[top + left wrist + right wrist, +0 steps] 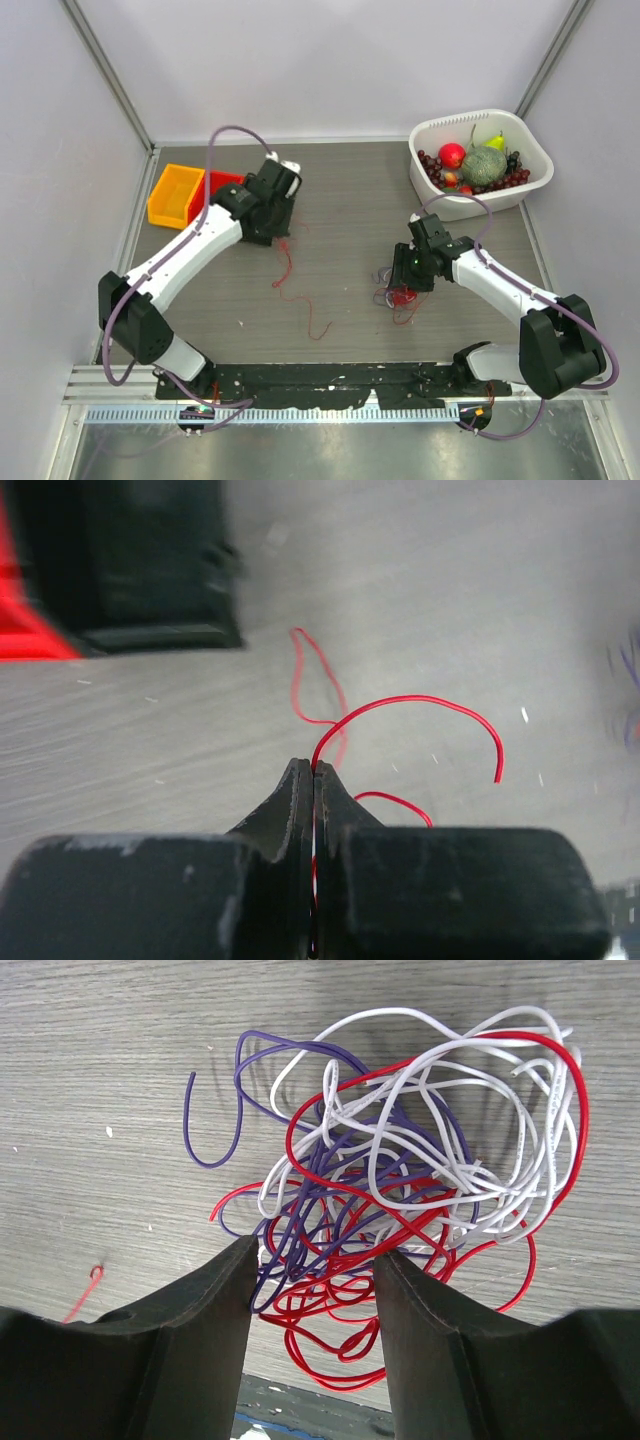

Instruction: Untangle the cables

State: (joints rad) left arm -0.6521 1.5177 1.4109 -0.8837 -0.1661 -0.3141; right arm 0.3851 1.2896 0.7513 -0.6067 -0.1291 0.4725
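Straddling the tangle of cables (400,1180) on the counter (350,200), near right, the right claw (315,1252) stands open. Farther back left, the left claw (314,770) is closed tight on one red wire (420,702) that trails loose toward the near edge.

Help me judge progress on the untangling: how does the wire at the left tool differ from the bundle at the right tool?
The red wire is a single strand, pinched in the shut left tool; the tangle is many looped strands, lying between the jaws of the open right tool, unclamped. The wire is all red; the tangle mixes red, white and purple. Both are thin, flexible cable on the grey table.
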